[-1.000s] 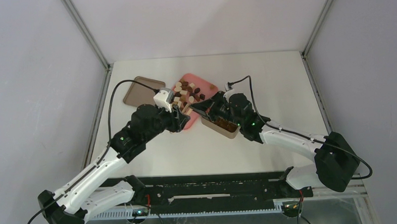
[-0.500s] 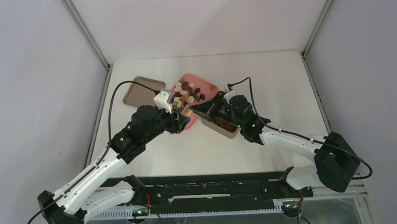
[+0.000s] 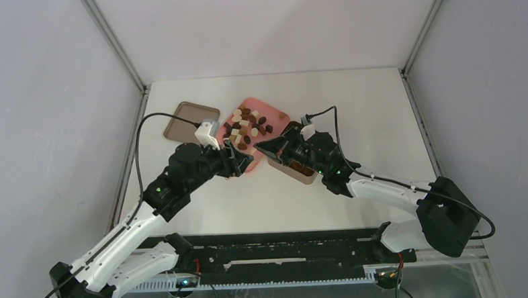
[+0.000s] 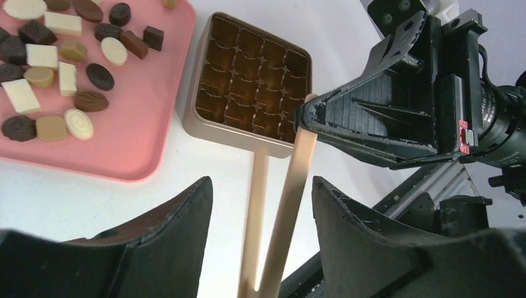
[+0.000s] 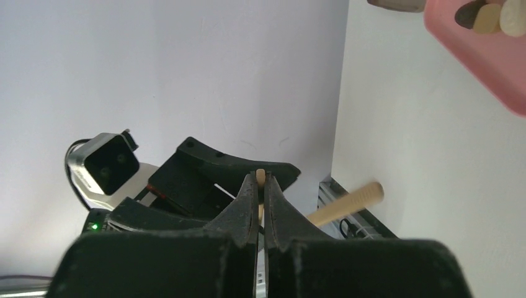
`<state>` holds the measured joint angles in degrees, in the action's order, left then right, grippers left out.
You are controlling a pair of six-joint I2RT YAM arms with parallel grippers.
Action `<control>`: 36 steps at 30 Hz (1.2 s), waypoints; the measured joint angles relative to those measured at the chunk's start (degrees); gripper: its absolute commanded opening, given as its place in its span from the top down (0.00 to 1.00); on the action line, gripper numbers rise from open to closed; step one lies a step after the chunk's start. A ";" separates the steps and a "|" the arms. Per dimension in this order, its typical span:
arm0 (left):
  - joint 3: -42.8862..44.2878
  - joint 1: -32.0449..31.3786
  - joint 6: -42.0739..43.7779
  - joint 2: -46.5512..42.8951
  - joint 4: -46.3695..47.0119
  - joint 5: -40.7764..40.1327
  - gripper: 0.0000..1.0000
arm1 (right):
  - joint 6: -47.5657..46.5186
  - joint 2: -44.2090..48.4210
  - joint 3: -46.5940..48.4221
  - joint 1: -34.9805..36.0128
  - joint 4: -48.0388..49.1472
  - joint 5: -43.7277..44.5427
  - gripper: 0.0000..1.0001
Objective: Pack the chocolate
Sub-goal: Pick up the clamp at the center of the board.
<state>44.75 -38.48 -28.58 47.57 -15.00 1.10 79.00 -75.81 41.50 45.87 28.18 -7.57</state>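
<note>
Chocolate [image 4: 99, 76] sits loose on pink tray [image 4: 142, 124], far side of table [image 3: 354, 111], centre-left. Small bite-sized pieces in mixed shapes: ovals, rounds, squares, rectangles, and a few leaf-like ovals with ridged tops. Colours are dark brown, mid brown, caramel tan and cream-white. Surfaces are smooth with a slight sheen. Pieces are scattered, some touching.

The pink tray is smooth matte plastic with a shallow raised rim and rounded corners. Just to its right is the tin [image 4: 242, 138], square and tan with a metallic look and rounded corners. It holds a dark brown glossy gridded insert [image 4: 254, 81] of square cells. A flat brown tray [image 3: 180, 129] with rounded corners lies left of the pink tray.

Wooden tongs [image 4: 289, 198] are thin, pale, flat strips joined at the near end. The legs are spread in a narrow V, with nothing between the tips. One leg points at the tin's near edge. The other leg's tip is pinched by the right gripper [image 4: 310, 115], whose black ribbed plastic fingers are pressed together on it.

Left gripper [image 4: 262, 186] has its fingers wide apart. The tongs pass between them, and neither finger visibly touches the wood. The hinge end is cut off at the frame edge.
</note>
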 measured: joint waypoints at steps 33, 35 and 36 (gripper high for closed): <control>-3.50 6.16 -6.82 -3.30 -0.46 14.71 0.47 | -4.55 -0.31 -3.32 -0.52 12.24 -2.05 1.00; -3.50 6.21 -6.69 -3.61 -0.61 15.50 0.50 | -5.25 -0.31 -3.32 -0.76 12.52 -2.38 1.00; -3.48 6.21 -6.51 -3.67 -0.61 15.74 0.50 | -5.42 -0.31 -3.32 -0.83 12.70 -2.56 1.00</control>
<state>41.28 -32.27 -35.09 43.90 -15.62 16.84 73.58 -76.12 38.17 45.04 40.88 -10.13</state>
